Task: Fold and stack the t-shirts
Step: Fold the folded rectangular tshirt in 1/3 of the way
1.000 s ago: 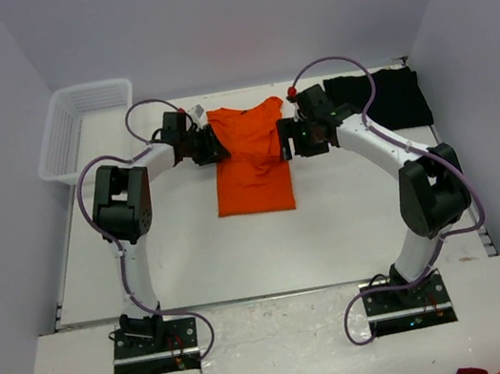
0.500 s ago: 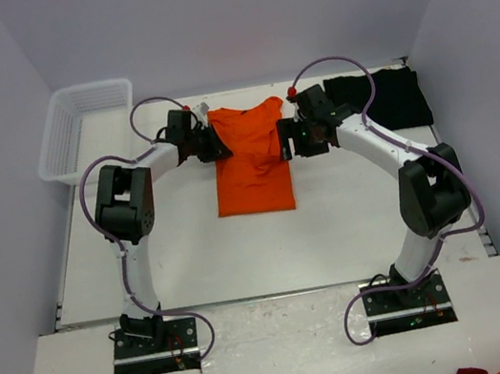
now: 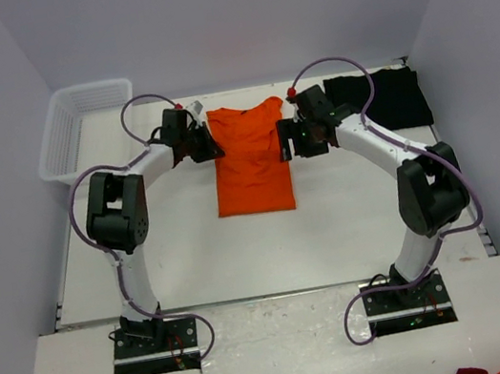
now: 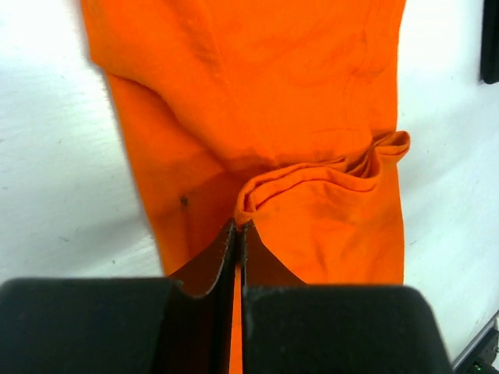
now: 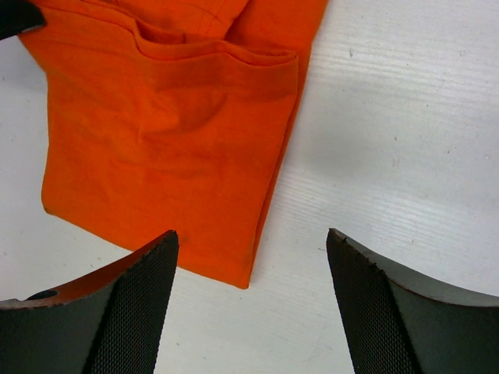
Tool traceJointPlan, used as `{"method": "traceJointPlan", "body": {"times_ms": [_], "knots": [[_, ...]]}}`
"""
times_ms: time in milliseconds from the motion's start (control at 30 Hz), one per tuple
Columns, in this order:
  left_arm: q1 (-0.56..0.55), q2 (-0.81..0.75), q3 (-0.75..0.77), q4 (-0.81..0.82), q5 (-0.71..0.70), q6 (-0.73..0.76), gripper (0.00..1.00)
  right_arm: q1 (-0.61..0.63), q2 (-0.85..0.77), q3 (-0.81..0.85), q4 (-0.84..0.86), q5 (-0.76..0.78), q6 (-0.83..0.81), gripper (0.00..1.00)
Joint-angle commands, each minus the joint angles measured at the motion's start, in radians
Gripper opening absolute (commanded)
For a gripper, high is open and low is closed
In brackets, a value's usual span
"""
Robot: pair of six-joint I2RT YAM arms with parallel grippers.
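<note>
The orange t-shirt (image 3: pixel 250 158) lies on the table as a long rectangle, sleeves folded in, collar at the far end. My left gripper (image 3: pixel 207 143) sits at its upper left edge, shut on a pinched ridge of orange cloth (image 4: pixel 243 209); the left gripper (image 4: pixel 238 226) has cloth showing between its closed fingers. My right gripper (image 3: pixel 288 139) hovers open at the shirt's right edge. In the right wrist view the right gripper (image 5: pixel 252 234) straddles the folded edge of the orange t-shirt (image 5: pixel 164 140) without touching it. The black t-shirt (image 3: pixel 389 96) lies folded at the far right.
A white mesh basket (image 3: pixel 75 130) stands at the far left corner of the table (image 3: pixel 241 247). Grey walls close in the back and both sides. Purple cables loop from both wrists.
My left gripper has gone from open to shut on the orange shirt's left edge, and its elbow has swung slightly left. The right arm has not moved.
</note>
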Motion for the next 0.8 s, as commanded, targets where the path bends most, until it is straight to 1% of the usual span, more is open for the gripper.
{"method": "traceJointPlan", "body": {"times_ms": [0,200,333,433,533,667,700,733,767], "knots": [[0.001,-0.098,-0.008,-0.007,-0.059,0.038,0.0,0.005,0.026,0.008,0.025,-0.025,0.003,0.77],[0.004,-0.066,0.028,-0.022,-0.061,0.049,0.0,0.005,0.101,0.078,-0.001,-0.039,-0.001,0.72],[0.006,-0.005,0.073,-0.054,-0.074,0.053,0.0,0.005,0.131,0.112,-0.007,-0.047,-0.004,0.72],[0.009,0.003,0.061,-0.05,-0.084,0.052,0.0,0.007,0.161,0.144,-0.026,-0.038,-0.009,0.72],[0.015,-0.005,0.038,-0.031,-0.1,0.049,0.0,0.005,0.186,0.176,-0.023,-0.041,-0.012,0.69],[0.022,0.01,0.056,-0.031,-0.09,0.061,0.01,0.007,0.227,0.229,-0.02,-0.056,-0.009,0.49],[0.023,0.017,0.067,-0.036,-0.094,0.061,0.02,0.005,0.244,0.239,-0.018,-0.057,-0.006,0.27],[0.023,0.021,0.072,-0.034,-0.097,0.061,0.05,0.005,0.253,0.255,-0.004,-0.064,-0.003,0.11],[0.024,0.024,0.075,-0.034,-0.099,0.061,0.15,0.005,0.265,0.272,-0.007,-0.071,-0.003,0.0]]}}
